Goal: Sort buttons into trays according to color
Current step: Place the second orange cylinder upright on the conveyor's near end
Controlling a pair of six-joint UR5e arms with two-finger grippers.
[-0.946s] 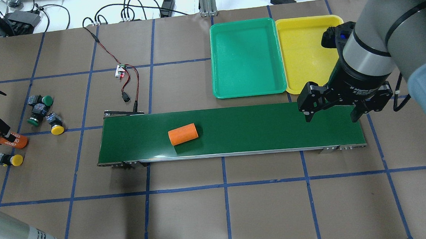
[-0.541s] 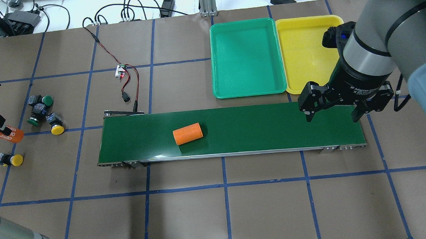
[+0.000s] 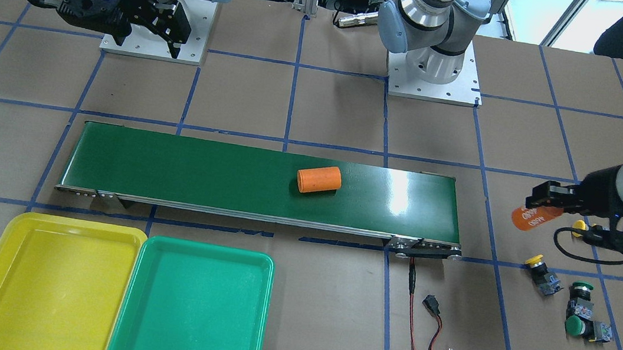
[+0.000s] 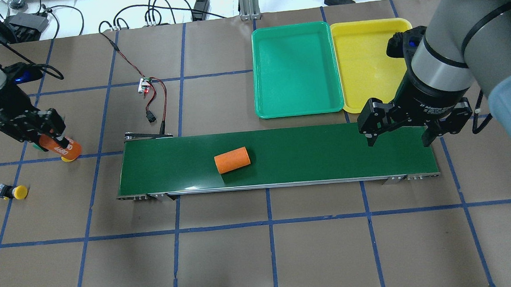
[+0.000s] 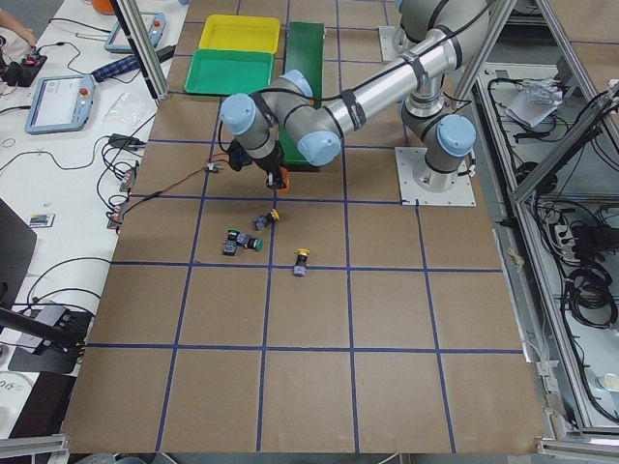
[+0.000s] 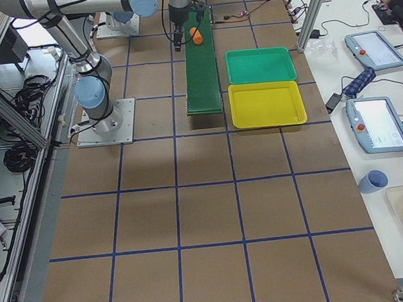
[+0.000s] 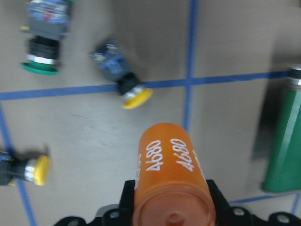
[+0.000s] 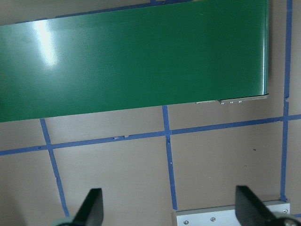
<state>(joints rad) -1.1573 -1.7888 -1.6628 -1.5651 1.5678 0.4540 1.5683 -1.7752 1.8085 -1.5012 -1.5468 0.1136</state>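
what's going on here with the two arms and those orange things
The left hand grips an orange cylinder marked 4680, beside the buttons and short of the conveyor belt. A second orange cylinder lies on the belt. The right hand hovers open over the belt's other end, near the trays. All four buttons lie on the table; the green tray and yellow tray hold nothing.

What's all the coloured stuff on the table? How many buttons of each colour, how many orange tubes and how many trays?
yellow buttons: 2
green buttons: 2
orange cylinders: 2, one lying on the conveyor belt, one held by the left gripper
trays: 2, a yellow tray and a green tray
Total: 8
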